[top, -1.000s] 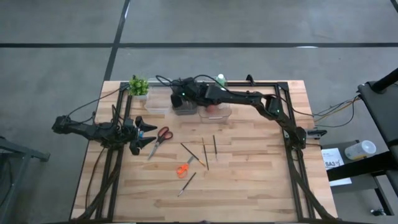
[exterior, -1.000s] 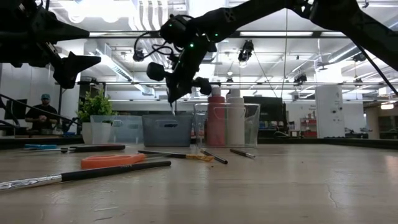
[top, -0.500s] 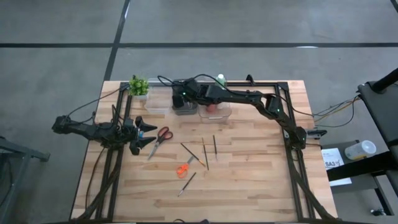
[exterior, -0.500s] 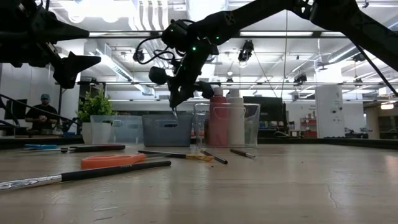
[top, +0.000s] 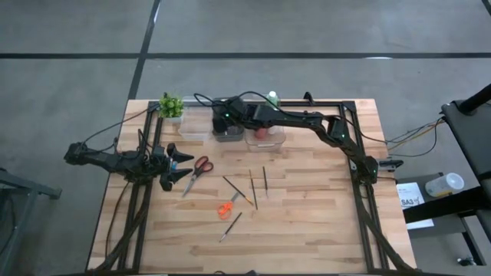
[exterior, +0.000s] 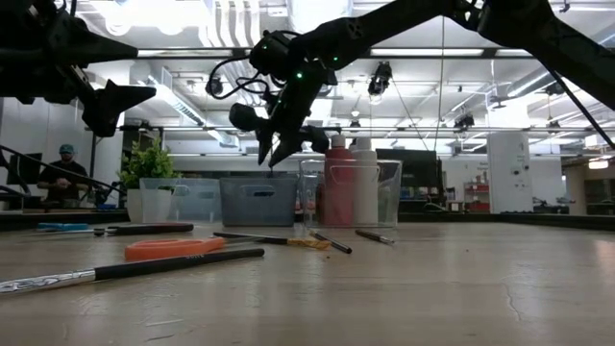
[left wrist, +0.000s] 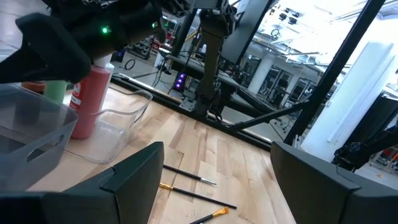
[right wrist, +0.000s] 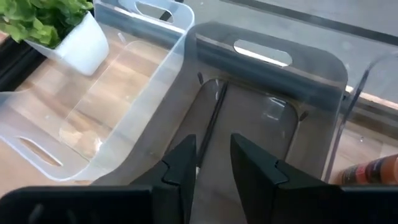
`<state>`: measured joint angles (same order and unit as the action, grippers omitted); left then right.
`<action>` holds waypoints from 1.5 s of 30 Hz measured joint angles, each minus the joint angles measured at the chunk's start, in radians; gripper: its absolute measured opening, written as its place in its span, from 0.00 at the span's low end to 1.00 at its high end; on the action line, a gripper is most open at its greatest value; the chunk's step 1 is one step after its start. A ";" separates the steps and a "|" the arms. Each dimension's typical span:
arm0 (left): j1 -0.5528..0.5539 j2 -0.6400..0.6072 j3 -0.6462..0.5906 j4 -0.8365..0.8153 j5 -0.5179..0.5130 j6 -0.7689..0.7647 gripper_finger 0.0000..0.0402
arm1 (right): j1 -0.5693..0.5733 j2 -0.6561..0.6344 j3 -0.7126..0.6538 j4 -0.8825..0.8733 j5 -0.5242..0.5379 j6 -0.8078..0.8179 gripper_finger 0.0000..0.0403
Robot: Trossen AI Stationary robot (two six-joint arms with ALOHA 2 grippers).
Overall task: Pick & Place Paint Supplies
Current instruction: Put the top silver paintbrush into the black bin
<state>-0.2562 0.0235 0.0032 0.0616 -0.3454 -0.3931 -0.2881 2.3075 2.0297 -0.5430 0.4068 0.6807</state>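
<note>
My right gripper (top: 223, 123) hangs open over the dark bin (top: 227, 132) at the table's far side; in the low view (exterior: 273, 154) its fingers are spread and empty. A thin dark brush (right wrist: 212, 124) lies inside that bin, below the fingers. My left gripper (top: 185, 165) waits open at the table's left, beside the red-handled scissors (top: 201, 165). Several brushes (top: 252, 188) and an orange tool (top: 224, 209) lie flat on the table's middle. A dark red bottle (exterior: 333, 187) and a white bottle (exterior: 363, 187) stand in a clear bin (top: 266, 136).
A second clear bin (top: 192, 126) and a small potted plant (top: 171, 105) stand left of the dark bin. A green bottle (top: 272, 98) stands in the clear bin with the dark red bottle. A small blue tool (exterior: 62, 227) lies at the left. A black frame (top: 349, 146) borders the table.
My right gripper has opened above the dark bin. The thin brush it held, tip pointing down, has dropped out of its fingers into the bin.
</note>
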 joint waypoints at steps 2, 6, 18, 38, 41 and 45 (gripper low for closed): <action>0.000 0.000 0.000 0.000 0.000 0.000 0.75 | 0.004 0.000 0.011 0.025 0.000 -0.004 0.24; 0.000 0.000 0.000 0.000 0.000 0.000 0.75 | 0.028 -0.016 0.029 0.114 0.006 -0.121 0.24; 0.000 0.000 0.000 0.000 -0.001 0.000 0.75 | 0.128 -0.172 0.070 -0.122 0.050 -0.142 0.24; 0.000 0.000 0.000 0.000 0.001 0.000 0.75 | 0.398 -0.450 -0.280 -0.704 0.086 0.440 0.24; 0.000 0.000 0.000 0.000 0.001 0.000 0.75 | 0.426 -0.447 -0.374 -0.691 0.087 0.573 0.24; 0.000 0.000 0.000 0.000 0.001 0.000 0.75 | 0.457 -0.445 -0.493 -0.573 0.090 0.721 0.24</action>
<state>-0.2558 0.0235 0.0032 0.0616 -0.3443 -0.3931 0.1693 1.8623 1.5367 -1.1165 0.4969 1.4013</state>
